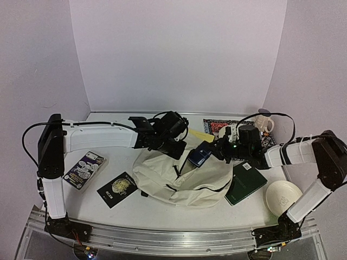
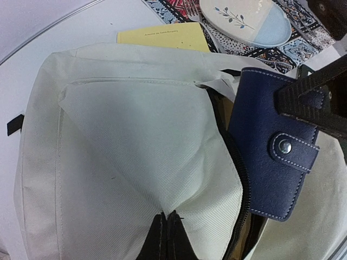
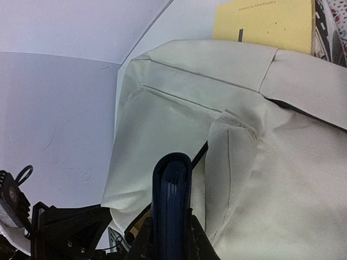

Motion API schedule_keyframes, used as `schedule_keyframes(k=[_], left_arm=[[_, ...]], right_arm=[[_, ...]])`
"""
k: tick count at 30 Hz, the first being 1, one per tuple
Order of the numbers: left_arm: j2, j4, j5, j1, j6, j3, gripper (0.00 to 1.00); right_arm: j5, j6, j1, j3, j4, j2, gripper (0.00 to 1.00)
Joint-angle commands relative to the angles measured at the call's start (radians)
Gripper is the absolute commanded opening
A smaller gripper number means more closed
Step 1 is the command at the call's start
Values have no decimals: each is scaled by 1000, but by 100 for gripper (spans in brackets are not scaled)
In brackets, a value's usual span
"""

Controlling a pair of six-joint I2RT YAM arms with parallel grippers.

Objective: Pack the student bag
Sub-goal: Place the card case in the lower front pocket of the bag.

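Note:
The student bag (image 1: 181, 181) is a cream fabric backpack lying mid-table with its black zipper (image 2: 243, 184) open. My left gripper (image 2: 165, 218) is shut on a pinch of the bag's front fabric (image 2: 162, 162), holding the flap up beside the open zipper. My right gripper (image 3: 172, 230) is shut on a dark blue snap wallet (image 3: 172, 189). The wallet (image 1: 199, 155) hangs edge-down over the bag's opening, beside the zipper, its snap tab (image 2: 293, 149) showing in the left wrist view.
A green book (image 1: 246, 183) and a white bowl (image 1: 283, 196) lie right of the bag. A black booklet (image 1: 116, 188) and a card pack (image 1: 84, 169) lie left. Behind are a yellow booklet (image 2: 165, 37), a patterned mat (image 1: 217, 126), a plate (image 2: 246, 20) and a mug (image 1: 264, 123).

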Motion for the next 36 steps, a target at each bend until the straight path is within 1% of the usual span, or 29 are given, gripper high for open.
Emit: schedule_keyframes(k=[1, 11, 18, 22, 28, 36], left_arm=[[-97, 107, 8, 3, -32, -2, 0], [-101, 158, 9, 16, -59, -2, 0], [-119, 216, 45, 28, -78, -37, 0], [-115, 225, 94, 28, -82, -44, 0], [-131, 245, 120, 28, -93, -68, 0], [-119, 263, 157, 28, -108, -65, 0]], right_arm=[[-68, 53, 15, -3, 169, 3, 0], [-69, 84, 61, -23, 215, 52, 0], [-113, 102, 78, -49, 302, 137, 0], [-153, 99, 78, 2, 347, 184, 0], [-177, 90, 78, 113, 352, 246, 0], [-186, 89, 81, 230, 368, 342, 0]])
